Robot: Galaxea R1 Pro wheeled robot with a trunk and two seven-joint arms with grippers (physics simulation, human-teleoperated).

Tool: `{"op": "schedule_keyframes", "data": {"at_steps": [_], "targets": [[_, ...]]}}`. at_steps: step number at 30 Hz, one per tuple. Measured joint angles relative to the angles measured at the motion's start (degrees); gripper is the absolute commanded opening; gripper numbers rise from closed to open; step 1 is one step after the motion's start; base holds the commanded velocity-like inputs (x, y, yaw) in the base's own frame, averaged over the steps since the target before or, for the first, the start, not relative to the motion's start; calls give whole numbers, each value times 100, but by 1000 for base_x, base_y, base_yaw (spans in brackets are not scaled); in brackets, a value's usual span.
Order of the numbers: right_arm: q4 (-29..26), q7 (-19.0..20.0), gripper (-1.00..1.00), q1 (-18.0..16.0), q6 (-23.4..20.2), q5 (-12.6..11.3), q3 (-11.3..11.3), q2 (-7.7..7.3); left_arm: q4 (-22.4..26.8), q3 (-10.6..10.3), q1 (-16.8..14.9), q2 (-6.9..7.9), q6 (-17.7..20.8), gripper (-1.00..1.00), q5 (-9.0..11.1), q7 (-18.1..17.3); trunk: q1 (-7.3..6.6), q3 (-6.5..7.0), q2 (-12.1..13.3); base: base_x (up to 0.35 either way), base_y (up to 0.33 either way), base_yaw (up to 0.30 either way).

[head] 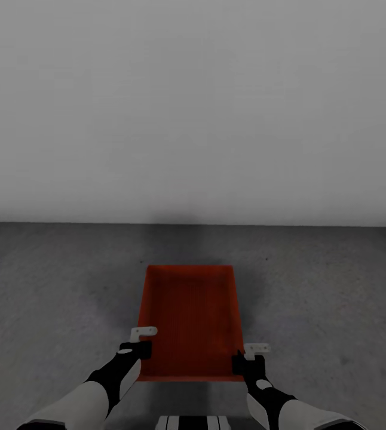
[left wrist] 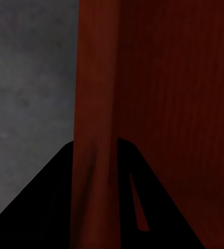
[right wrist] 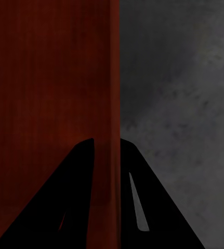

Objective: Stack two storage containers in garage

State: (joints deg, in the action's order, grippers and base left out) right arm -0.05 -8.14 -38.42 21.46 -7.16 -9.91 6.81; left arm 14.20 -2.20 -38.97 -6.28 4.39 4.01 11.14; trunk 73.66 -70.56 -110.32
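An orange-red storage container [head: 190,316] sits low over the dark grey floor [head: 49,286] of the garage, open side up and with nothing inside. My left gripper [head: 141,348] is shut on its left wall near the front corner. My right gripper [head: 241,360] is shut on its right wall. In the left wrist view the thin wall [left wrist: 93,104] runs between the two dark fingers [left wrist: 49,197]. The right wrist view has the wall [right wrist: 114,78] pinched the same way between that gripper's fingers [right wrist: 70,197]. I cannot tell whether the container touches the floor.
A plain pale grey wall [head: 193,107] stands just beyond the container and meets the floor along a straight line. Bare concrete-like floor spreads to the left and right of the container. The robot's base [head: 190,423] shows at the lower edge.
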Motion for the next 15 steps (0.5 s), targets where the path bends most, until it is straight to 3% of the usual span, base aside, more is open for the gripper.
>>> {"op": "schedule_keyframes", "data": {"at_steps": [12, 15], "targets": [[3, -4, -100, 0, 2, 1, -1, 3, -3, 20, 0, 0, -1, -100, -21, -5, 264, -215, -481, 0, 0, 0], [-2, -2, -100, 0, 2, 0, -1, 1, 5, 8, 1, 0, 2, -100, -8, -1, 264, -216, -483, 0, 0, 0]]}}
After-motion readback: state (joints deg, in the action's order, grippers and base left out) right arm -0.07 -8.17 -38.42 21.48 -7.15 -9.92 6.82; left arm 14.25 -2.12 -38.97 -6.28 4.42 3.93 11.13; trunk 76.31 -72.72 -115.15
